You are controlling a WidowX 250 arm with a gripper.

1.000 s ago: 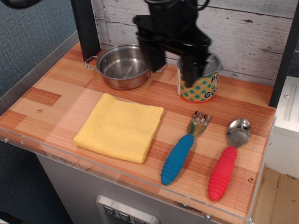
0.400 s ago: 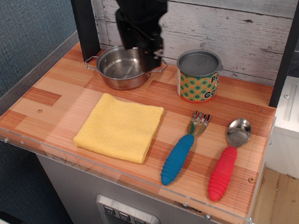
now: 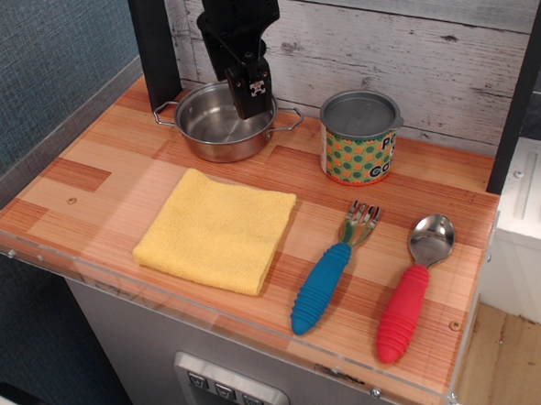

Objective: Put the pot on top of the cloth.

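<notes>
Stainless steel catches the light where the pot (image 3: 221, 121) sits on the wooden tabletop (image 3: 94, 172), at the far side of the yellow cloth (image 3: 217, 228) and apart from it, so nothing of the move is done yet; the gripper (image 3: 250, 92) hangs over the pot's right rim, pointing down into the bowl, which reads as lining up for a pinch on the thin wall rather than on the wire loop handles; whether its fingers are apart or together cannot be told from this angle; the cloth lies flat and clear, a fair landing pad just in front of the pot; the patterned can (image 3: 360, 137) stands beyond the cloth's far right corner, close enough to the pot's right handle that a sideways swing could clip it.
</notes>
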